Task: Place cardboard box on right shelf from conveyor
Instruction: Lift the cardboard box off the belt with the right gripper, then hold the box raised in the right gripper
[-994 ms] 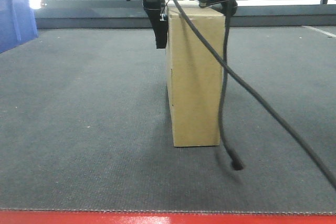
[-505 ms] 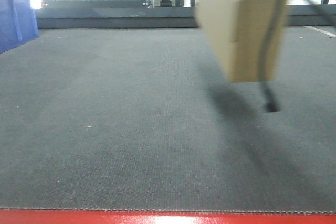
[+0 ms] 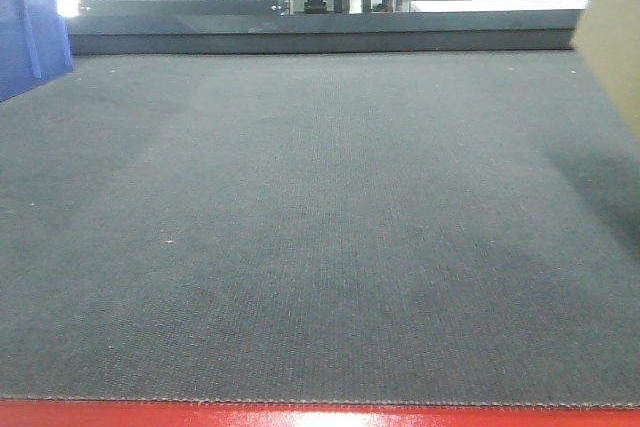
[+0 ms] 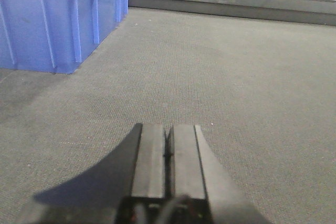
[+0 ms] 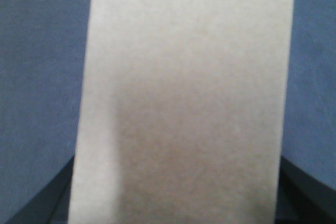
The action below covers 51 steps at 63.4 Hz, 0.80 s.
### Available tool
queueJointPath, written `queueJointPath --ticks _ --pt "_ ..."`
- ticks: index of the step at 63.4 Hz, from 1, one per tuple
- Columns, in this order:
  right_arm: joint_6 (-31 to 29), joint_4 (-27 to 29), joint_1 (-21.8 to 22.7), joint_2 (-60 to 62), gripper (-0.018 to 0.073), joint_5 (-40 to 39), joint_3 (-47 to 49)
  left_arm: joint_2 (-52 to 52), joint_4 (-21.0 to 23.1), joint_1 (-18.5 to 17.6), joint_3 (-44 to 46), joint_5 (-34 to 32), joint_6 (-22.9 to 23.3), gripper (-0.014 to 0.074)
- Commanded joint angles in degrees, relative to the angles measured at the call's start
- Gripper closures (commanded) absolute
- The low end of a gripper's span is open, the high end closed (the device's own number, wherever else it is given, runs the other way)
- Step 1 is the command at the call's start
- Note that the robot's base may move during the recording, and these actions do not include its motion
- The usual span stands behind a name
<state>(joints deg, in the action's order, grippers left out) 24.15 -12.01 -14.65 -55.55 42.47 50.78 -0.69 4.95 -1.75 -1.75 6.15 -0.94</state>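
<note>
A second ago the cardboard box (image 3: 620, 47) stood on the conveyor (image 3: 300, 227); now only its edge shows at the far right of the front view, clear of the belt, so I judge the lift done and the carry begun; my right gripper (image 5: 176, 203) clasps it, dark fingers (image 5: 37, 205) flanking its sides; my left gripper (image 4: 168, 150) hangs fully closed and empty.

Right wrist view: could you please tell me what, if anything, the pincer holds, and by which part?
The right pincer clamps the cardboard box between its fingers, by two opposite side faces.
</note>
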Motion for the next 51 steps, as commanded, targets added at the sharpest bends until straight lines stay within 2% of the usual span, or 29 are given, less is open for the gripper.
queueJointPath --ticks 1,11,23,34,51 --pt "-0.8 -0.6 0.2 8.9 0.0342 -6.3 -2.9 -0.7 0.3 0.1 0.2 -4.6 0.3 0.0715" --pt "-0.8 -0.7 0.1 20.9 0.0342 -6.5 -7.2 -0.7 0.3 0.1 0.2 -4.6 0.3 0.0715" --pt "-0.8 -0.8 0.1 32.3 0.0342 -6.4 -7.6 -0.7 0.3 0.1 0.2 -4.6 0.3 0.0715" --pt "-0.8 -0.8 0.1 36.6 0.0342 -6.2 -7.6 -0.7 0.3 0.1 0.2 -4.6 0.3 0.0715" --pt "-0.8 -0.8 0.1 36.7 0.0342 -6.1 -7.6 -0.7 0.3 0.1 0.2 -4.6 0.3 0.0715"
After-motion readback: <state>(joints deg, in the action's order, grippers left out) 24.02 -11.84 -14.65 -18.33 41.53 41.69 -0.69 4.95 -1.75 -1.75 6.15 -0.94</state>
